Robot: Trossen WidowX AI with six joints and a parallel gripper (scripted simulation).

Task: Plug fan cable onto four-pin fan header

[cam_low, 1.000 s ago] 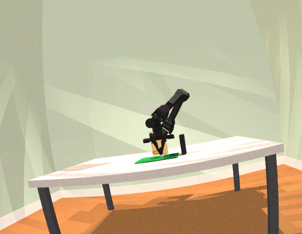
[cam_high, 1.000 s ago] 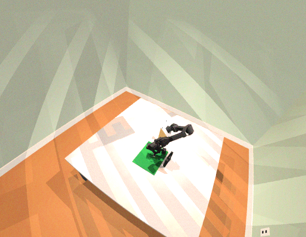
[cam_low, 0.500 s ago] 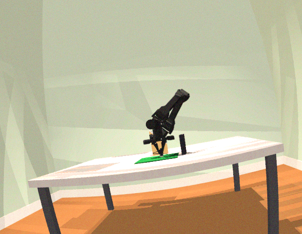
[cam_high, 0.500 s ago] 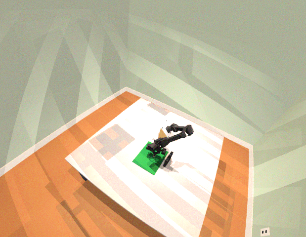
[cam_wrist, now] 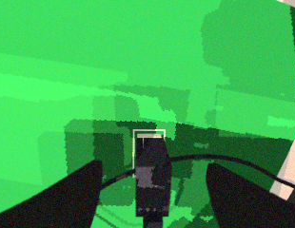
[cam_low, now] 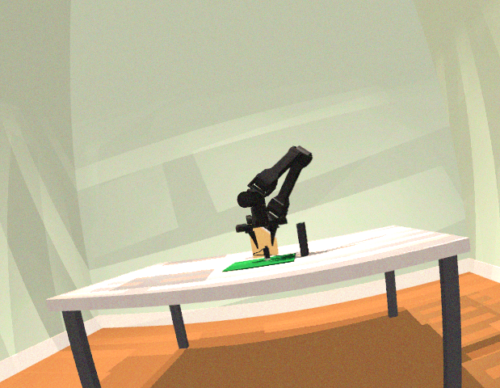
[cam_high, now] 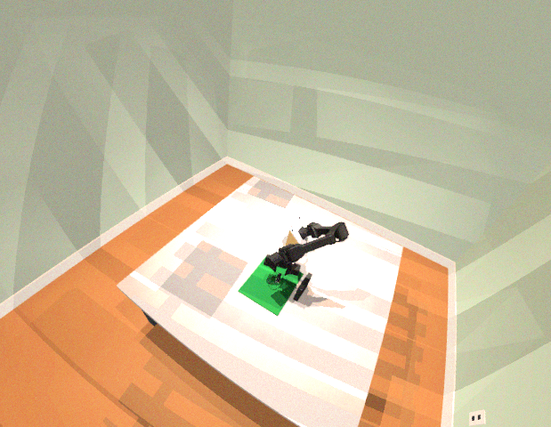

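The green board point(cam_high: 266, 301) point(cam_low: 241, 265) point(cam_wrist: 52, 38) lies flat on the table. The black plug point(cam_low: 266, 252) point(cam_wrist: 153, 190) stands upright on the board, over the header's spot. A pale strip of the header point(cam_wrist: 148, 136) shows past the plug's far end, inside a white outline on the board. How deep the plug sits cannot be told. The thin black cable point(cam_wrist: 209, 156) shows on both sides of the plug. My gripper point(cam_low: 265, 246) point(cam_wrist: 154, 170) is open, one finger on each side of the plug, with gaps between them in the wrist view.
A black upright slab point(cam_high: 303, 286) point(cam_low: 302, 238), apparently the fan, stands beside the board on the table point(cam_high: 330, 349) point(cam_low: 346, 263). A tan block point(cam_high: 290, 237) point(cam_low: 262, 238) stands behind the board. The cable runs toward the right edge of the wrist view.
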